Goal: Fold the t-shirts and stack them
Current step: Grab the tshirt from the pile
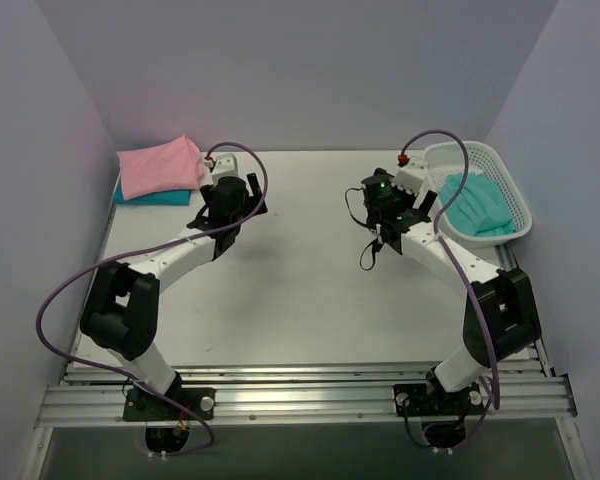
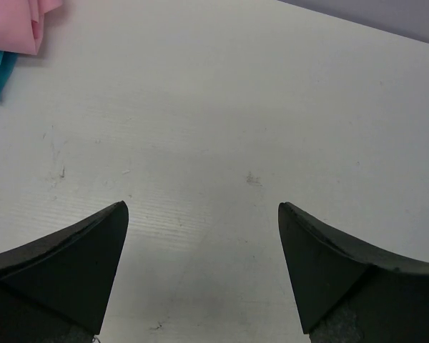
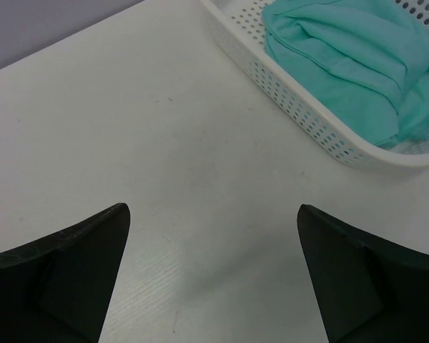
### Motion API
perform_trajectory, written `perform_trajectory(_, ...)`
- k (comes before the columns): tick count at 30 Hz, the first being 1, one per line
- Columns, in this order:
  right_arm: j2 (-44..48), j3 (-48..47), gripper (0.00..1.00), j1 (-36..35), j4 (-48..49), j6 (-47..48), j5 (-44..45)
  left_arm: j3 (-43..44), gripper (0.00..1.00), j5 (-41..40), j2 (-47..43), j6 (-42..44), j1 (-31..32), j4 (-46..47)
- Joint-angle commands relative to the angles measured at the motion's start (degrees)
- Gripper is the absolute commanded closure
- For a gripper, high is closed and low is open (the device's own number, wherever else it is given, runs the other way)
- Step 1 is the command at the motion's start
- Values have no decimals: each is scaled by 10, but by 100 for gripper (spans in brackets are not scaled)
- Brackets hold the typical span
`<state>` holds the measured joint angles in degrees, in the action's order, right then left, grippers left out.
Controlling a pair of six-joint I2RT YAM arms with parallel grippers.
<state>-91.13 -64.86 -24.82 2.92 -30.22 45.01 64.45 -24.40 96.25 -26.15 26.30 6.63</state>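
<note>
With left gripper (image 2: 202, 214) and right gripper (image 3: 212, 214) open and empty, you risk pinching the basket (image 3: 300, 114) along with the green shirt (image 3: 343, 50).

Both elbows bent, the left arm (image 1: 170, 255) and right arm (image 1: 458, 262) reach forward, wrists angled inward. The left gripper (image 2: 202, 211) and right gripper (image 3: 213, 209) are spread wide, holding nothing

Bare counter (image 1: 310, 300) open in the middle, white mesh basket (image 3: 293, 107) blocks the far right, pink t-shirt (image 1: 160, 165) on teal-blue t-shirt (image 1: 155, 198) blocks the far left.
</note>
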Motion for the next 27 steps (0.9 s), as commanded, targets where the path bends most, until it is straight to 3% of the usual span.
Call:
perform_trajectory(1,57,4,0,3,-22,-10,29,2,5,27,-26,-14,-4,8)
perform_trajectory(6,43,-26,0,15,29,13,5,-4,5,38,-26,-25,-4,14)
perform_trajectory(11,-74,-151,0,95,-27,-5,-40,-5,5,58,-35,-22,-4,4)
perform_trajectory(16,-114,-147,0,186,35,26,-118,-11,5,47,-48,-11,-8,0)
perform_trajectory(21,-207,-222,2,302,-20,5,-211,-16,5,58,-51,-11,-11,7)
perform_trajectory(27,-265,-251,3,337,3,5,-252,-15,5,64,-45,-9,-12,15)
